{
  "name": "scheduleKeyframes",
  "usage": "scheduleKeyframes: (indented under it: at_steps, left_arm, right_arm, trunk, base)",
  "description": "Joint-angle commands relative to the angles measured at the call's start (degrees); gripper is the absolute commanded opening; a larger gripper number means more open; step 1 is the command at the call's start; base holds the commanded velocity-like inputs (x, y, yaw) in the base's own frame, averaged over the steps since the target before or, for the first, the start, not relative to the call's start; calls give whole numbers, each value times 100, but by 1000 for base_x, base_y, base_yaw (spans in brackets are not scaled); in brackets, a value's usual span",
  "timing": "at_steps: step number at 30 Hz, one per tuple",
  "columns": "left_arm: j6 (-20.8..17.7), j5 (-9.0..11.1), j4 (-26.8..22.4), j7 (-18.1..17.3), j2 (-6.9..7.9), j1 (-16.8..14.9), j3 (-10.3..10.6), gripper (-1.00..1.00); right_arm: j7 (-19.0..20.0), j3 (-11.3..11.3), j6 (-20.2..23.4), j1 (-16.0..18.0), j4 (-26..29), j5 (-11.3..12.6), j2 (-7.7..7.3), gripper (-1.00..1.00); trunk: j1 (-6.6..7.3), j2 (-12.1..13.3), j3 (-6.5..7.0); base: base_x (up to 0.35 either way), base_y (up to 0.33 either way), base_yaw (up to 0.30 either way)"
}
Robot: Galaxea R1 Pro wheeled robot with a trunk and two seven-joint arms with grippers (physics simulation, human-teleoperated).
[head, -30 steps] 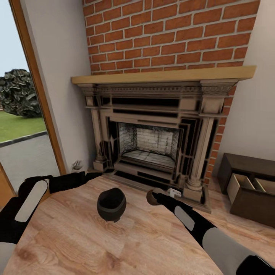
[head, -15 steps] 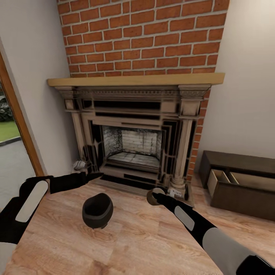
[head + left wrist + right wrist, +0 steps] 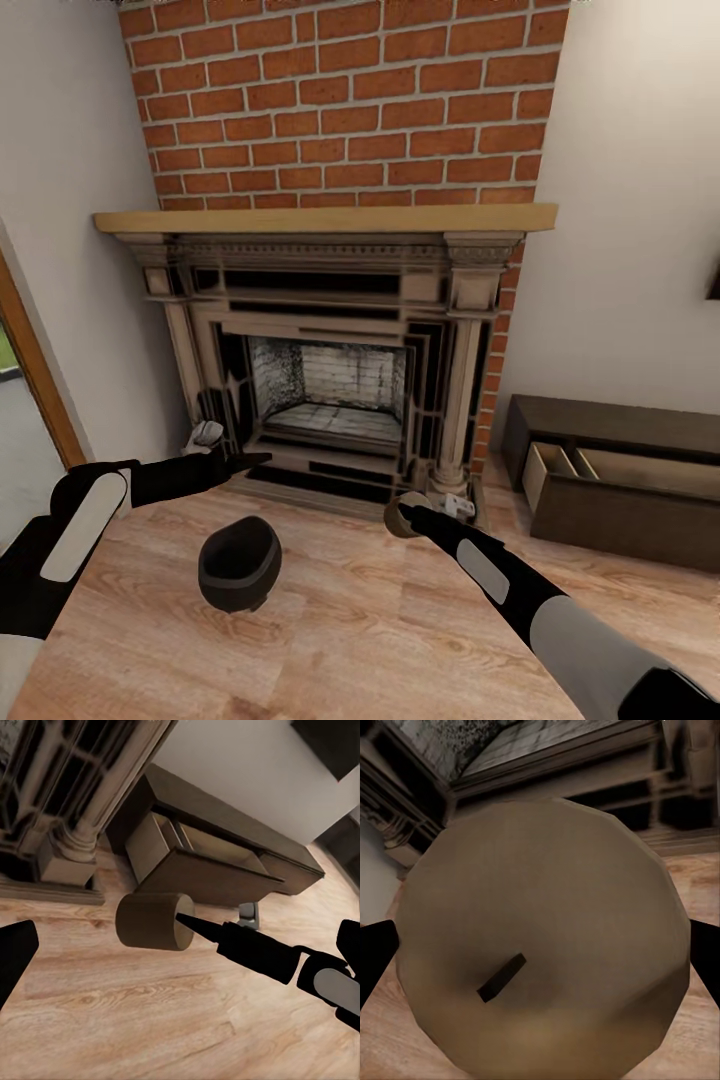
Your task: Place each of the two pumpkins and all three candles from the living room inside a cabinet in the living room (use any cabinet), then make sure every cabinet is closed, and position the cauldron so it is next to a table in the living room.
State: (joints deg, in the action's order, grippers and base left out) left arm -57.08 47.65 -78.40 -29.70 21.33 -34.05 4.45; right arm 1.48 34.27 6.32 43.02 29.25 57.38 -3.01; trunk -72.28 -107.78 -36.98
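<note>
While cabinet (image 3: 610, 470) gapes, right gripper (image 3: 400, 516) clasps candle (image 3: 540, 945).

Both arms are built of matte black and light-grey segments with rounded joints. The left arm (image 3: 80, 520) has a bulky black forearm bearing a long light-grey oval panel along its upper face, then narrows to a slim black wrist. The right arm (image 3: 540, 610) has a light-grey cylindrical sleeve near the elbow, a black section with a smaller grey oval inlay, and tapers to a thin pointed black end. In the left wrist view the right arm's taper is a blocky black segment ending in a thin point, with a grey pill-shaped panel behind a rounded black joint.
</note>
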Motion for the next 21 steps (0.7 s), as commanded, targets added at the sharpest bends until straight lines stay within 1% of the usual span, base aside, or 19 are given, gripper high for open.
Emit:
scheduleKeyframes:
  at_steps: [1, 7, 9, 12, 18, 21]
  left_arm:
    - [-14, -19, 0, -27, 3, -5, 2, 100]
    - [-14, -19, 3, -27, 3, -5, 3, 100]
    - [-14, -19, 1, -27, 3, -5, 1, 100]
    - [-14, -19, 1, -28, 4, -4, -4, 100]
    - [-14, -19, 0, -28, 3, -5, -1, 100]
    - [-14, -19, 0, -27, 3, -5, 10, 100]
  right_arm:
    - [3, 28, 8, 6, 3, 36, -6, -100]
    - [15, 27, -5, 4, 7, 36, -6, -100]
    - [15, 30, -5, 4, 10, 36, -6, -100]
    - [12, 28, 4, 4, 8, 36, -6, -100]
    - [2, 27, 10, 5, 2, 38, -6, -100]
    - [1, 27, 10, 5, 2, 41, -6, -100]
  trunk:
    - [23, 39, 12]
    - [155, 279, 120]
    - [155, 279, 120]
    - [155, 279, 120]
    - [155, 279, 120]
    - [155, 279, 120]
  base:
    - [0, 0, -1]
    - [0, 0, 0]
    - [0, 0, -64]
    - [0, 0, -217]
    - [0, -1, -283]
    - [0, -143, -291]
